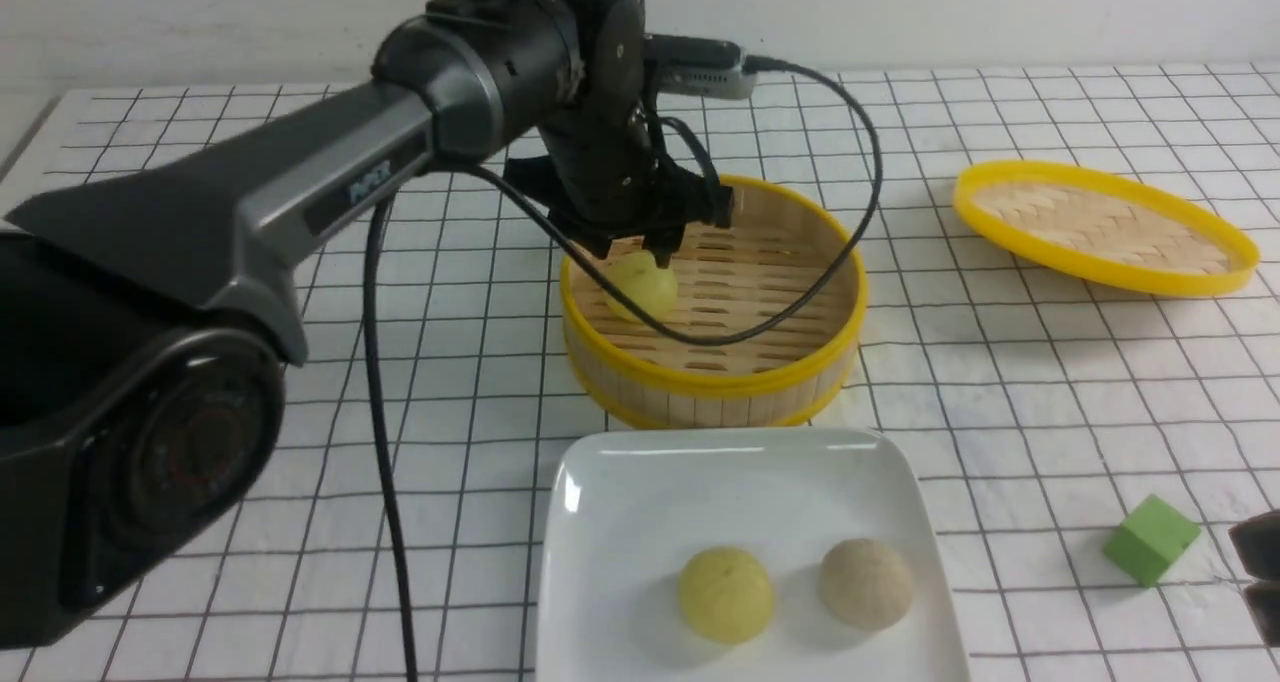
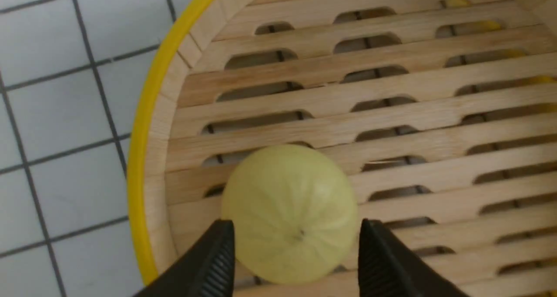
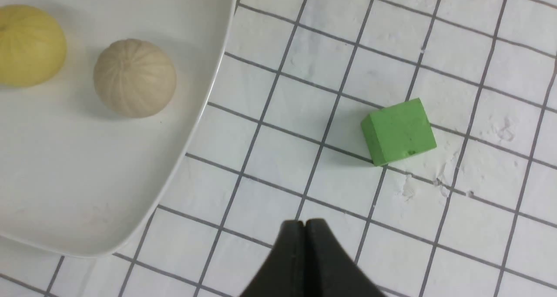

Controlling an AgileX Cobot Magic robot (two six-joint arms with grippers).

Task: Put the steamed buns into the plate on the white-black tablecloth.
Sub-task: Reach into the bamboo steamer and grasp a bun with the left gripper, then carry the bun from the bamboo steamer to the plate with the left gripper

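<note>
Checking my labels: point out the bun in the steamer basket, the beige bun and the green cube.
Bun in the steamer basket (image 2: 289, 214): left wrist view, top of its dome.
Beige bun (image 3: 135, 77): right wrist view, middle of its dome.
Green cube (image 1: 1150, 540): front view, its centre.

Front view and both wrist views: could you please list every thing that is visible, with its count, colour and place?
yellow-green steamed buns: two, pale yellow-green; one in the steamer basket, one on the plate
beige-grey steamed bun: one, beige-grey; on the plate, right of the yellow-green one
plate: one, glossy white; front centre of the cloth
steamer basket: one, bamboo with yellow rim; just behind the plate
lid: one, woven with yellow rim; far right, tilted
cube: one, green; right of the plate
tablecloth: one, white with black grid; under everything
left end effector: one, black; open, either side of the bun in the basket
right end effector: one, black; shut, above the cloth near the cube
</note>
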